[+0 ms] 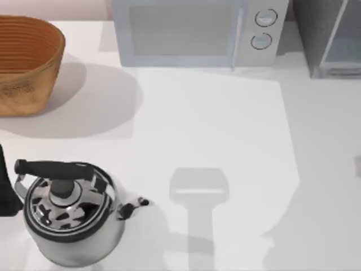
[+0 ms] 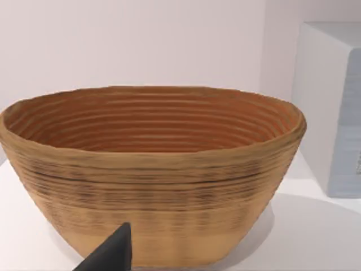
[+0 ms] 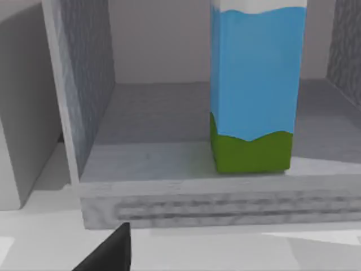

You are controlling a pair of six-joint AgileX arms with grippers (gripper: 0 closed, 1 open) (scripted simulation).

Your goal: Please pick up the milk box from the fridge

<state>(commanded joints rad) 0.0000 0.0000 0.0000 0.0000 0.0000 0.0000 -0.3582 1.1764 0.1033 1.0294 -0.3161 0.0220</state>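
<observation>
Fingers: one dark fingertip (image 3: 110,254) of the right arm is seen before the fridge opening; whether spread or pressed together cannot be told.
Milk box: the white carton with a sky-blue panel and green bottom band (image 3: 254,96) stands upright on the fridge floor, near the front edge.
Fridge: the dark grey boxy appliance (image 1: 330,36) is placed at the desk's far right corner, beside the pale blue-grey microwave (image 1: 197,31).
Left arm: a dark fingertip (image 2: 110,254) is seen before the woven wicker basket (image 2: 152,169); its state cannot be told.
Desk: the steel kettle (image 1: 70,212) is set near left.

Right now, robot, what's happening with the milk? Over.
Right tool facing open fridge. Milk box upright inside, untouched. Nothing blocking it. Left tool by basket.
</observation>
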